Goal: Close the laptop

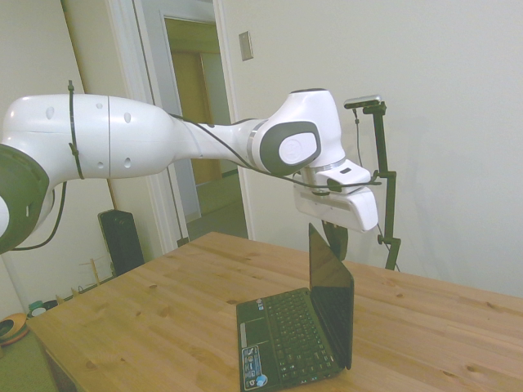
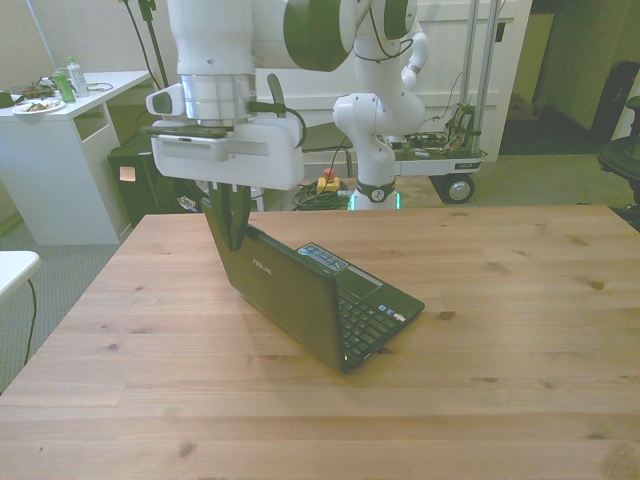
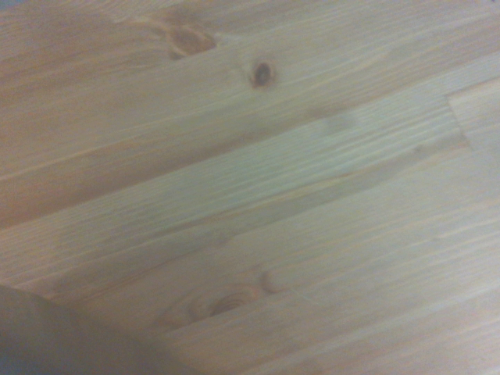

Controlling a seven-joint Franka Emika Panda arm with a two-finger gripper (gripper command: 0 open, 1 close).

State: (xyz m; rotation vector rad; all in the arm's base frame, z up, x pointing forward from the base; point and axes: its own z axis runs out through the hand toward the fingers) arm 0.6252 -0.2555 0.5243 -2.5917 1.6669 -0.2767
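Note:
The small black laptop (image 1: 331, 298) stands open on the wooden table (image 1: 147, 318), its screen nearly upright and its keyboard (image 1: 286, 331) flat. The front view shows the lid's outer back (image 2: 285, 300) and part of the keyboard (image 2: 378, 312). My gripper (image 2: 236, 240) hangs at the lid's top corner, on the lid's outer side, its dark fingers pressed together with nothing held. From the side, the gripper (image 1: 337, 249) sits just behind the lid's upper edge. The wrist view shows blurred table boards (image 3: 297, 180) and a dark patch (image 3: 55, 336) in one corner.
Bare table wood (image 2: 500, 300) lies around the laptop. Off the table, a white desk (image 2: 60, 110) with a plate stands at the front view's left, and a wheeled cart (image 2: 440, 155) behind the far edge. A black box (image 1: 121, 241) stands by the doorway.

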